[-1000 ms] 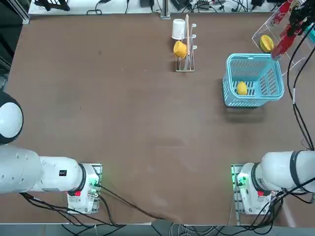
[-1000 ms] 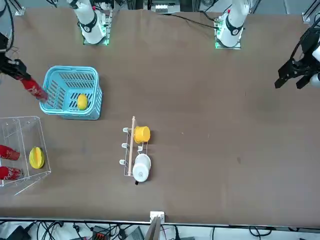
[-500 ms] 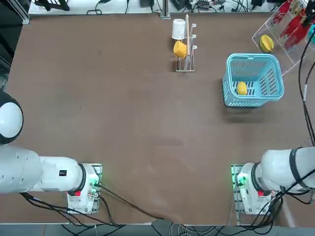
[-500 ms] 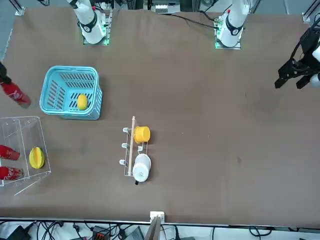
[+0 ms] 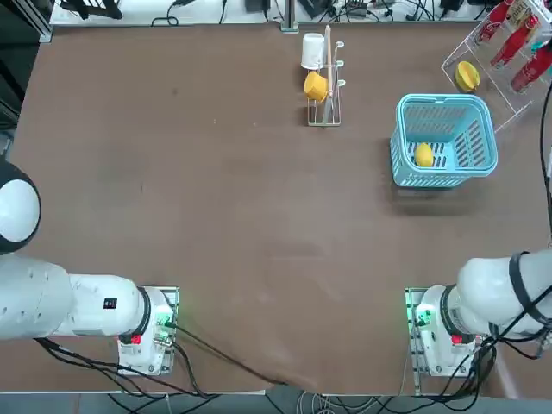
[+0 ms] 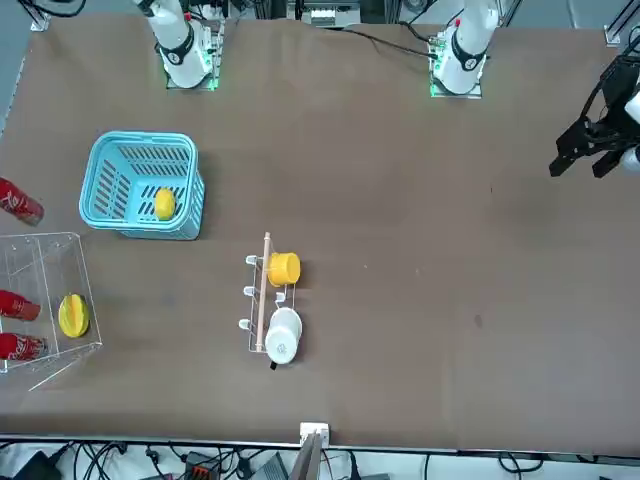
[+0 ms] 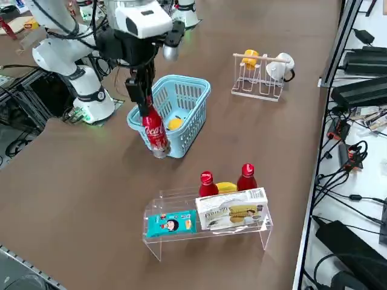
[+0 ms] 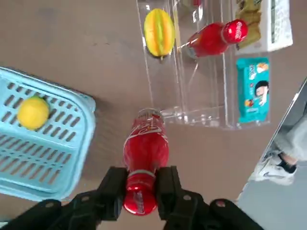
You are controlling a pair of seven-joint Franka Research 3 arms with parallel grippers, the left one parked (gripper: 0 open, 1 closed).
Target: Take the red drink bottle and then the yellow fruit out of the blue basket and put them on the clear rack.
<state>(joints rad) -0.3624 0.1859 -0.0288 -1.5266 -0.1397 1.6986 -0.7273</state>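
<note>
Red drink bottle [image 8: 145, 148] hangs pinched at its neck in the right end effector [image 8: 140, 189], beside the blue basket [image 8: 72, 158].

A robotics lab: bench-mounted arms [image 5: 78, 302], cable tangles [image 7: 344, 157], equipment racks.

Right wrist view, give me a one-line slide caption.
End effector grips the red drink bottle by its neck between blue basket and clear rack.

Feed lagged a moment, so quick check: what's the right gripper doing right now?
Right gripper: shut on the red drink bottle at its neck, holding it up off the table between the blue basket and the clear rack.
</note>
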